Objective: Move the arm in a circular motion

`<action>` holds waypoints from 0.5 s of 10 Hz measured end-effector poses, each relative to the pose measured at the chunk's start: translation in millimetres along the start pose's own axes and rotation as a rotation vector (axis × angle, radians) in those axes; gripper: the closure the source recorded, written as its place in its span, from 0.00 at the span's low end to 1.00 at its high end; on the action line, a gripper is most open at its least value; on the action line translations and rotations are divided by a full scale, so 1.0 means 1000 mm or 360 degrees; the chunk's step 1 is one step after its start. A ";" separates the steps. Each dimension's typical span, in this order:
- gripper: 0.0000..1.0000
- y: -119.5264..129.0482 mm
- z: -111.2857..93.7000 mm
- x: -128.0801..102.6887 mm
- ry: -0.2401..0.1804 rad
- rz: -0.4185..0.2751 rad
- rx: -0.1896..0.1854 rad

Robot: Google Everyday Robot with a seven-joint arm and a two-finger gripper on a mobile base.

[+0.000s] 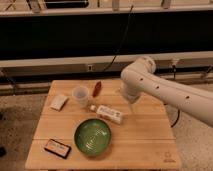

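- We are looking at the arm (165, 90), thick, white and glossy, reaching in from the right edge of the view, where its far end is cut off, and hanging above the right rear part of the wooden table (145, 135).
- We are placing the gripper (131, 103) below the arm's rounded joint, over the table just right of the white carton; we are seeing only a pale, narrow shape there, so we cannot tell how it is set or whether it has hold of anything.
- We are seeing a green bowl (93, 137) sitting at the front centre of the table, with a white carton (110, 113) lying flat just behind it.
- We are making out a small clear cup (80, 95) standing near the rear left, and a slim reddish-brown item (97, 88) lying just beside it; what that item is we cannot tell.
- We are noting a pale flat packet (59, 102) lying by the left edge and a dark rectangular packet (57, 148) at the front left corner, its printing too hard to read.
- We are seeing a black cable (122, 37) hanging down the dark wall behind the table, its lower end hidden.
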 end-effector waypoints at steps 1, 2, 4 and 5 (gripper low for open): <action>0.20 0.000 0.000 0.000 -0.0003 -0.0001 0.0000; 0.20 0.000 0.000 -0.001 -0.0007 -0.0004 0.0000; 0.20 0.001 0.001 -0.002 -0.0013 -0.0007 -0.0003; 0.20 0.002 0.001 -0.001 -0.0017 -0.0007 -0.0004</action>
